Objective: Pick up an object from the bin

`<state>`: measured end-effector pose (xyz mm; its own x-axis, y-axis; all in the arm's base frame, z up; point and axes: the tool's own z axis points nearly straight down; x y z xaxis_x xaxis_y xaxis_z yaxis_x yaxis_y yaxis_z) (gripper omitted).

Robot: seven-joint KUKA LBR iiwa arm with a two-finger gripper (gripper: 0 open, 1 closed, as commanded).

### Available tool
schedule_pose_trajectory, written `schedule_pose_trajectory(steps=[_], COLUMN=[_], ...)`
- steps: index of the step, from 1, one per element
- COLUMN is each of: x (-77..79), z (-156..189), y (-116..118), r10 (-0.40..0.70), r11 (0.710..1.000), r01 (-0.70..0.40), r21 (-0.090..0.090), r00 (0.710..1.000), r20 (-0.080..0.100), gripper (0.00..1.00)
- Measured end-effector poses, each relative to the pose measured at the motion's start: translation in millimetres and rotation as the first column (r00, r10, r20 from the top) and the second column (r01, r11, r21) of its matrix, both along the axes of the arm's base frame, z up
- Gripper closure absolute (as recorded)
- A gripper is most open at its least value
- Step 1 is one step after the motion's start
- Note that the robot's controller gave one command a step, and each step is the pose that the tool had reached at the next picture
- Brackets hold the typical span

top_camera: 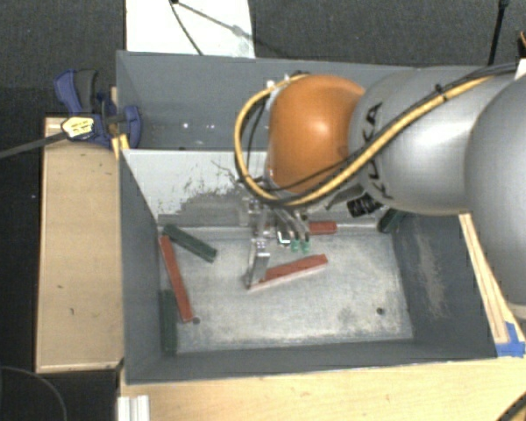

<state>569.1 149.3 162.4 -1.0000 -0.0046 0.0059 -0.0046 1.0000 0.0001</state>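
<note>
You look down on the bin [333, 301] from above and slightly to one side, fairly close, with the arm [438, 147] entering from your right.

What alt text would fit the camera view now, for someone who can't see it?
The gripper is low in the grey bin, at the left end of a flat red bar mid-floor. A long red stick and a dark green stick lie to the view's left.
</note>
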Motion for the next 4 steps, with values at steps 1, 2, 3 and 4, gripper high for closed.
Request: schedule_pose_trajectory(steps=[1, 2, 3, 4], x=[10.4, 11.0, 8.7, -37.2], z=[-95, -91, 53, 158], y=[-58, -56, -26, -36], r10=[-0.077, -0.077, -0.041, -0.017], r11=[0.997, 0.997, 0.999, 1.0], r01=[0.077, 0.077, 0.041, 0.017], r21=[0.0, 0.002, 0.004, 0.002], r00=[0.997, 0.997, 0.999, 1.0], r20=[0.008, 0.01, 0.016, 0.017], gripper=[0.0, 1.0, 1.0, 1.0])
